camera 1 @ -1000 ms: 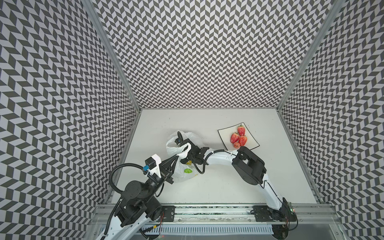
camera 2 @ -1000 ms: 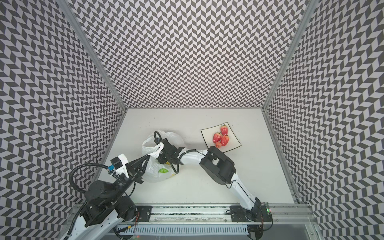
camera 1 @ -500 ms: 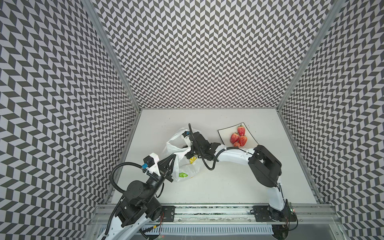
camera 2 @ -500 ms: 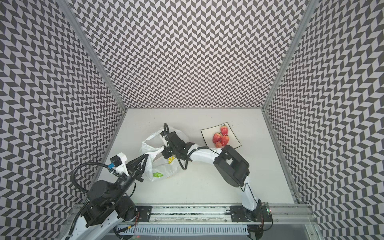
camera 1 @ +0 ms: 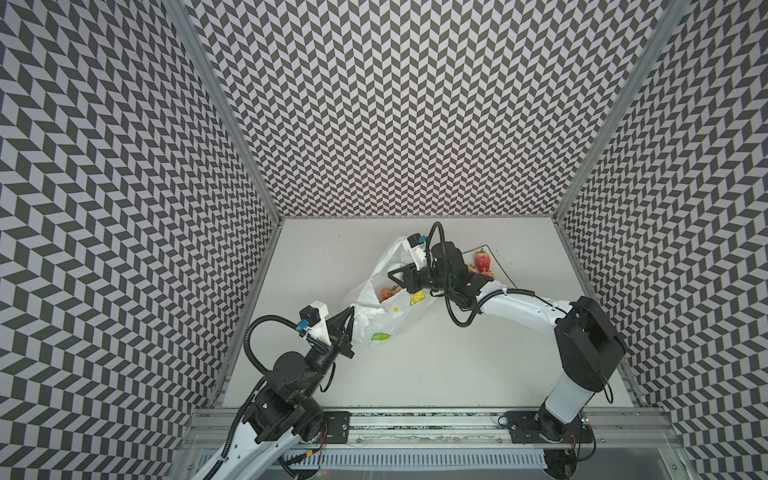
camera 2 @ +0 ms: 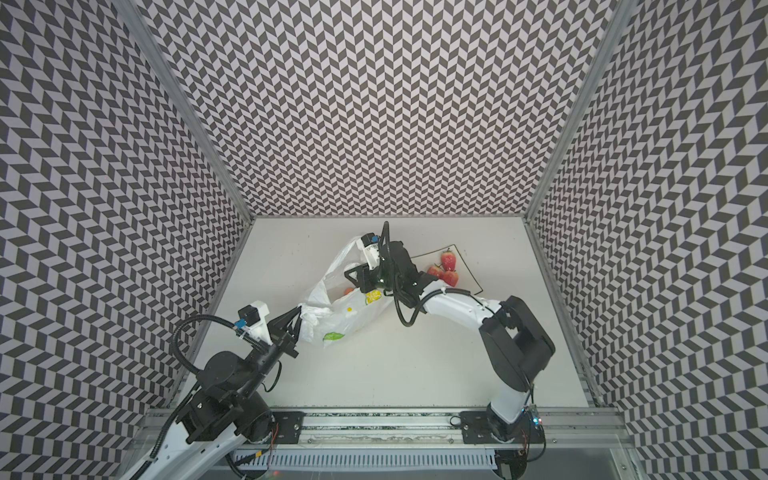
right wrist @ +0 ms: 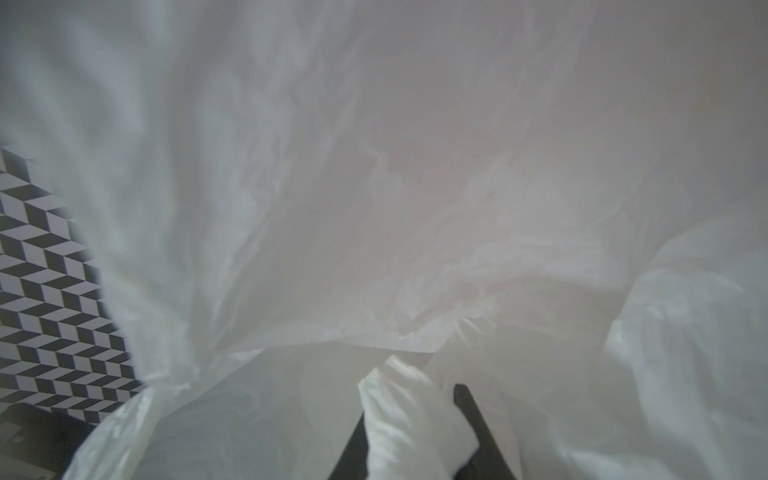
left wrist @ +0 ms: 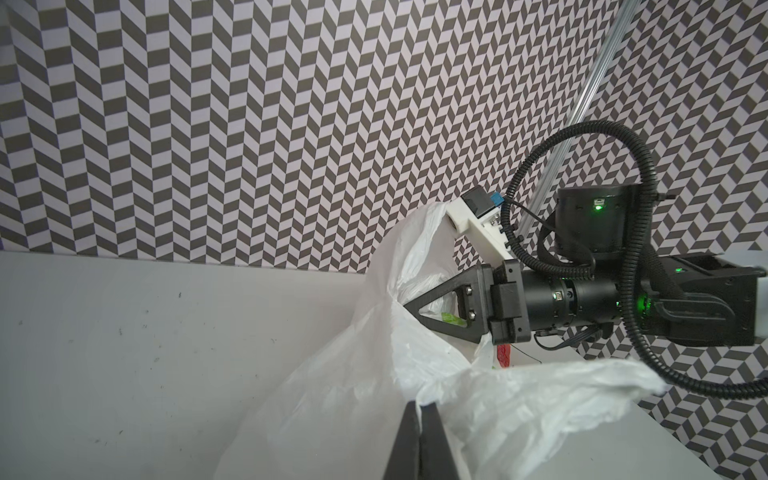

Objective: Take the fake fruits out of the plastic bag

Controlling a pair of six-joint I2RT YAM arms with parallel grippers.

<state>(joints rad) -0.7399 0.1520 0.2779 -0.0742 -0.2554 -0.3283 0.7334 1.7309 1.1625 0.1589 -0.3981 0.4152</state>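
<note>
The plastic bag [camera 1: 388,309] is held up by its rim with its mouth pulled open. Inside it a small red-orange fruit [camera 1: 387,293] shows, next to a yellow print [camera 1: 417,297] on the bag. Red strawberries [camera 2: 448,261] sit on the square plate [camera 2: 468,272] just past the bag. The right arm [camera 1: 519,307] hides part of that plate. The plate is on a plain white table [camera 1: 415,374], with black-and-white zigzag walls [camera 1: 395,104] all around. The left jaws are squeezed shut on a bunched edge of the bag, at the end near the robot. The right jaws are narrow and pinch a fold of the bag at its far rim, close to the fruit inside.
</note>
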